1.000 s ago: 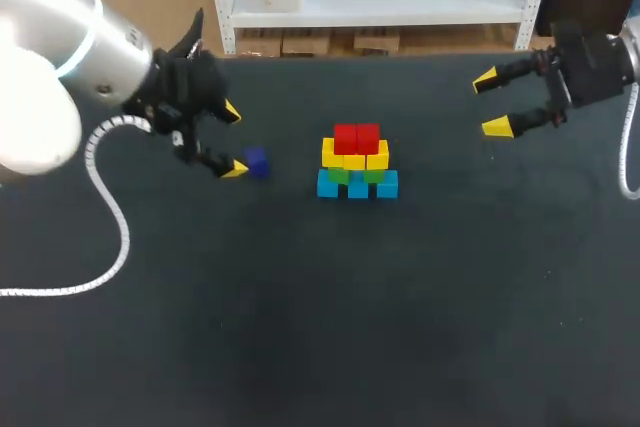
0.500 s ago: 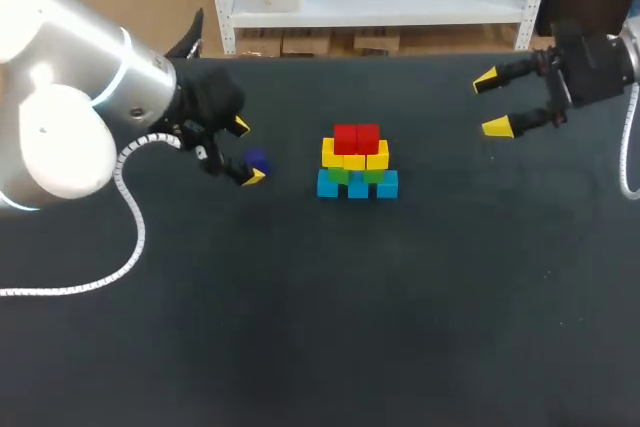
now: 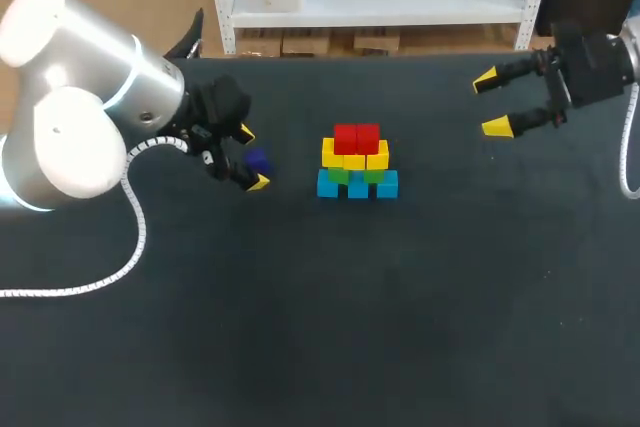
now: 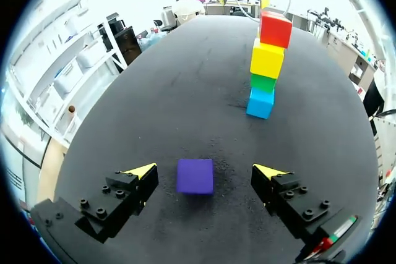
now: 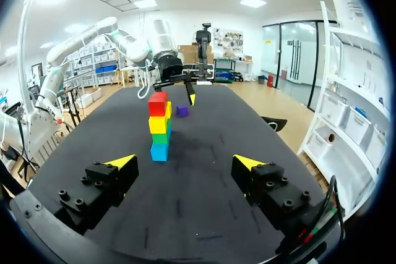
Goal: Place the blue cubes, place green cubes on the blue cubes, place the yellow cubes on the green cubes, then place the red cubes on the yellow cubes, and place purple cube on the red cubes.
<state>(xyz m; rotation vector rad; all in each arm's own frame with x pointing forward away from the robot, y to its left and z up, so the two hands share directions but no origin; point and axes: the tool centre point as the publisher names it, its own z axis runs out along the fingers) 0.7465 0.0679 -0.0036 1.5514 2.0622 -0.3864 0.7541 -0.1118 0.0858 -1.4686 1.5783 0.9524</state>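
Sliding in from the left, the left gripper (image 3: 251, 158) now straddles the purple cube (image 4: 195, 176), fingers spread and not touching. The cube rests on the desk (image 3: 320, 327) left of the stack (image 3: 357, 162), so the final pickup seems imminent.

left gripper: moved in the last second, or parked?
Yes. In the head view the left gripper has shifted toward the cube stack. Its open fingers now straddle the purple cube without touching it.
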